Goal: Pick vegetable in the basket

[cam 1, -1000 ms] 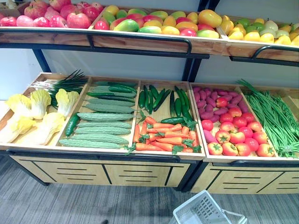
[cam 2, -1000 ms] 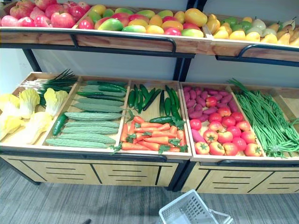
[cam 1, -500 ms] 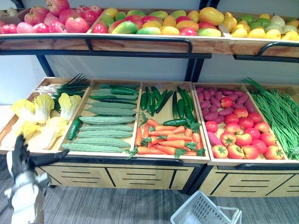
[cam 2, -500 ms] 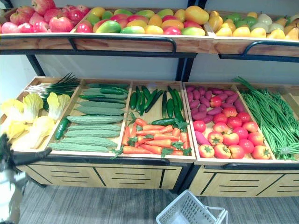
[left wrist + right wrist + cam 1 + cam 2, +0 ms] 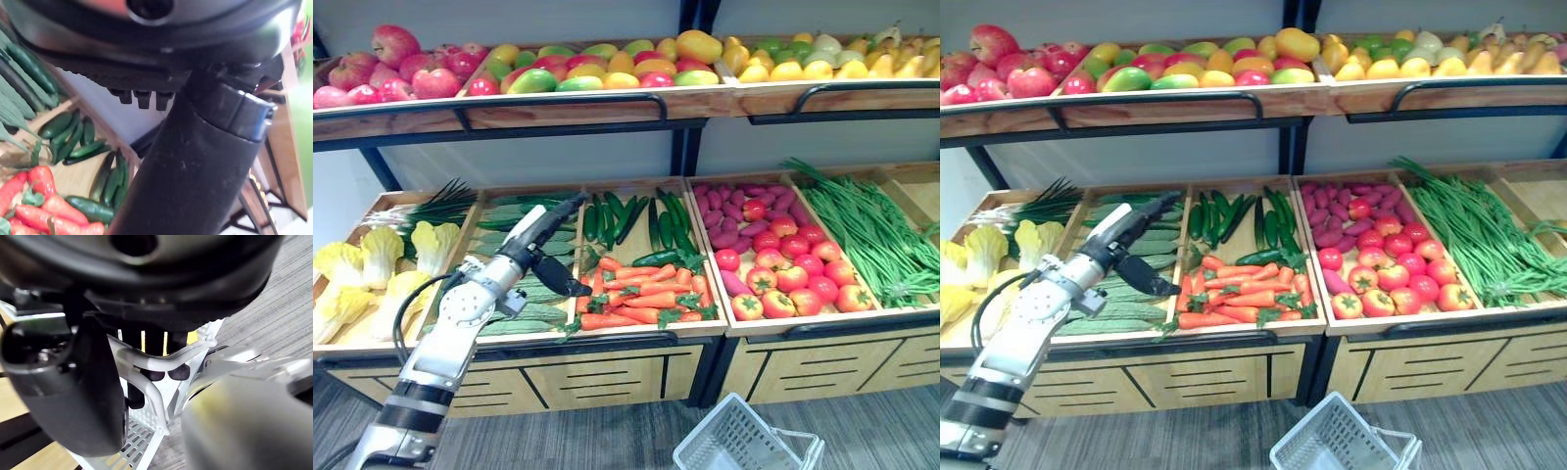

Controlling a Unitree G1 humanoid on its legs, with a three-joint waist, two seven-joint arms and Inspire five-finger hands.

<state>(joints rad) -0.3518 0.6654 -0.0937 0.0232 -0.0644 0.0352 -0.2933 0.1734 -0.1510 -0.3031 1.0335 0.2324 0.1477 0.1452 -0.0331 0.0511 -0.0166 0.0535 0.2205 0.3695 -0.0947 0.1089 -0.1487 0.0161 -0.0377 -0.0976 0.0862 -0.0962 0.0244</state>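
1. Your left hand (image 5: 548,257) is up over the lower shelf, above the gourds (image 5: 533,315) and close to the divider that separates them from the carrots (image 5: 646,292).
2. That hand is released. Its fingers (image 5: 570,208) stretch straight toward the back of the shelf, its thumb (image 5: 570,286) sticks out sideways toward the carrot tops, and it holds nothing.
3. You cannot tell from these views whether the hand touches the gourds or hangs just above them.
4. The left wrist view looks past the thumb at the cucumbers (image 5: 73,142) and at the carrots in front of them.
5. Your right hand (image 5: 78,396) is grasping the handle (image 5: 156,363) of the white basket (image 5: 736,443), with its fingers curled round the bar and the thumb on the near side.
6. The basket sits low at your right, in front of the cabinet, over the grey floor (image 5: 607,431) (whether it rests there or hangs is unclear).
7. All the vegetables lie in their bins. The cucumbers are behind the carrots, and the tomatoes (image 5: 793,279) and beans (image 5: 867,230) are further to your right.
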